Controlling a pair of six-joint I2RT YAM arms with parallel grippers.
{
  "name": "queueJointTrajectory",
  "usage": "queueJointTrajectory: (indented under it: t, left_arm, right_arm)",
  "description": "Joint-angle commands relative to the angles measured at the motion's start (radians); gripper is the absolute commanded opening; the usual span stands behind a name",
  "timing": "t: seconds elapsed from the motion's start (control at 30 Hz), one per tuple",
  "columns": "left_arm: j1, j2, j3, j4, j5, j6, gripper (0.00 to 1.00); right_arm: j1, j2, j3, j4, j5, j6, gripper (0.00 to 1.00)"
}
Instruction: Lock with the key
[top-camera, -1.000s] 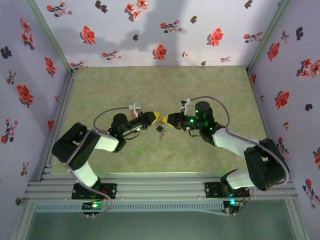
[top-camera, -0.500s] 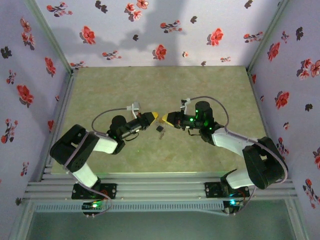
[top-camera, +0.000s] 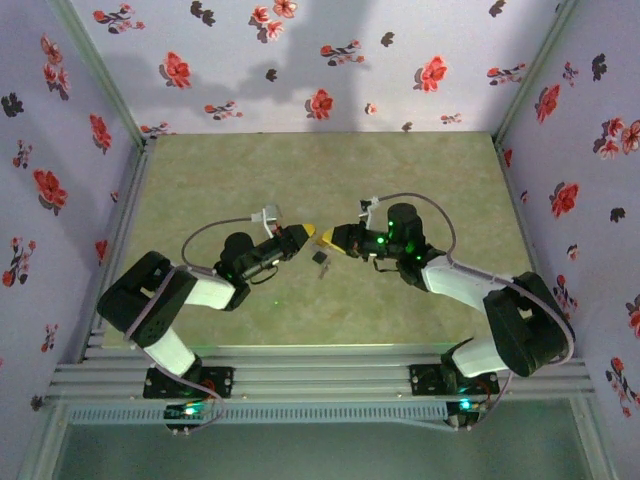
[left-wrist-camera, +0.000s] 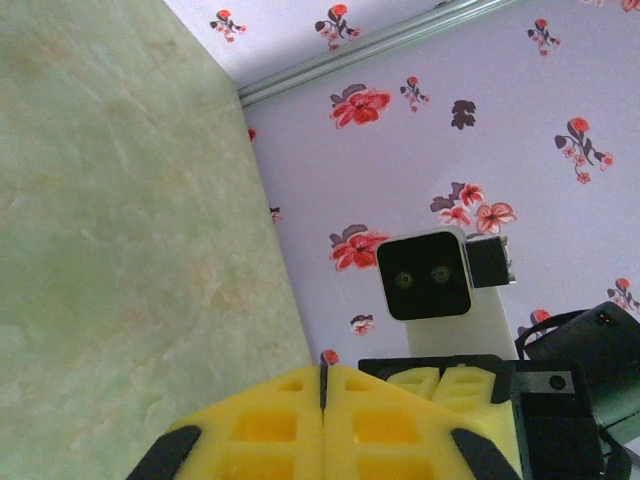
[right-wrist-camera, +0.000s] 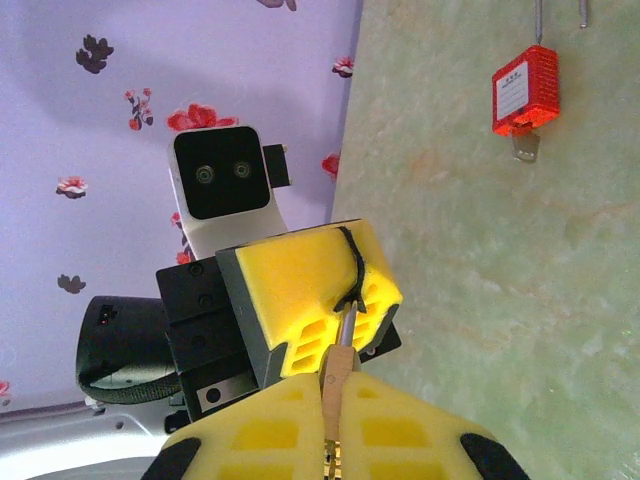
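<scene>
The red padlock (right-wrist-camera: 525, 90) lies flat on the worktop (top-camera: 300, 170), to the left of the two gripper tips and touching neither (a silvery piece sticks out of one end). The right gripper (top-camera: 328, 238) is clamped on a thin key (right-wrist-camera: 335, 368). Facing it, tip almost to tip, the left gripper (top-camera: 308, 232) has its pads pressed together, with a black cord (right-wrist-camera: 350, 268) caught in the seam and looped over its foam.
</scene>
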Motion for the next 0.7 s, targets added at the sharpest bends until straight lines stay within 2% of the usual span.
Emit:
queueJointTrajectory:
  t: [0.0,0.3,0.67]
  left_arm:
    - [-0.055,0.012,-0.001,-0.064,0.078,0.005,0.0]
    - [-0.082,0.001,0.008,-0.041,0.08,-0.012,0.0]
    - [-0.114,-0.023,0.007,-0.03,0.08,0.004,0.0]
  right_arm:
    - [0.037,0.005,0.054,0.139,0.005,-0.043,0.0]
    - [0.045,0.036,0.055,0.157,0.034,-0.049,0.0]
    - [0.045,0.097,0.051,0.279,0.057,0.021,0.0]
